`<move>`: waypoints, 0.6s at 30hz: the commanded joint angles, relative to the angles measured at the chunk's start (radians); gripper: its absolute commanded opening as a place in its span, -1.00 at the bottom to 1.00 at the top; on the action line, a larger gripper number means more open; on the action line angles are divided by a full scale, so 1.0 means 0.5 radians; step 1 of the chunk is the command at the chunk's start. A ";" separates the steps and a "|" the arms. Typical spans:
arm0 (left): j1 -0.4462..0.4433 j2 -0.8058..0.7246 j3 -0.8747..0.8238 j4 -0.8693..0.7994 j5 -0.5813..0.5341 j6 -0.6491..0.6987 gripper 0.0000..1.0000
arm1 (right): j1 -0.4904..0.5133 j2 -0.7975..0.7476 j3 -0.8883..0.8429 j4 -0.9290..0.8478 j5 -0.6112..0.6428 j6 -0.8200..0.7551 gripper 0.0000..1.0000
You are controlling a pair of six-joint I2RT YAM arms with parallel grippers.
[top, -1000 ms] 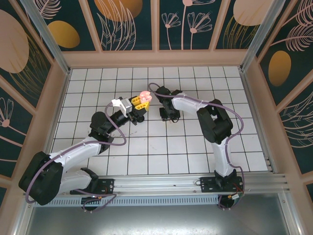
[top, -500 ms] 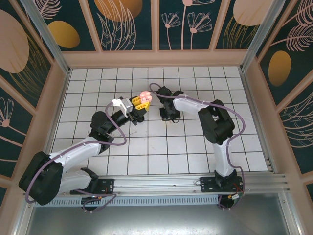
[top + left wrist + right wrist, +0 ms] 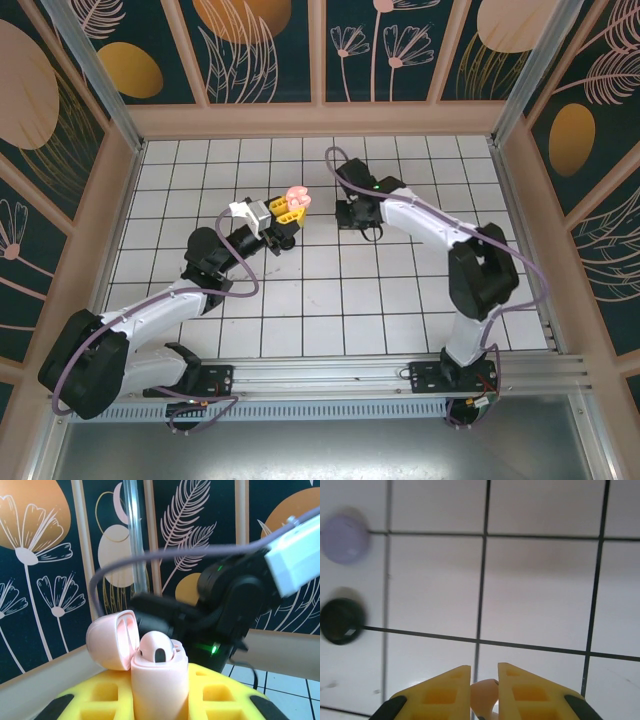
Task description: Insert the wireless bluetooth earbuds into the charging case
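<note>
My left gripper is shut on the pale pink charging case and holds it upright above the table. The case's lid is swung open to the left. One pale pink earbud sits in the case. In the right wrist view, my right gripper is shut on a second pale pink earbud, pinched between the yellow fingers above the white tiles. In the top view the right gripper hovers to the right of the case, apart from it.
On the tiles, at the left of the right wrist view, lie a round lilac case and a round black case. The tiled table is walled by wooden panels. The right arm looms behind the pink case.
My right gripper narrowed onto the pink earbud and moved up, away from its earlier spot on the tiles. The left gripper and case stayed still.
</note>
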 commanded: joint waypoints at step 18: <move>-0.010 0.169 -0.050 0.297 -0.075 0.224 -1.00 | -0.023 -0.613 0.460 0.197 -0.314 0.166 -0.68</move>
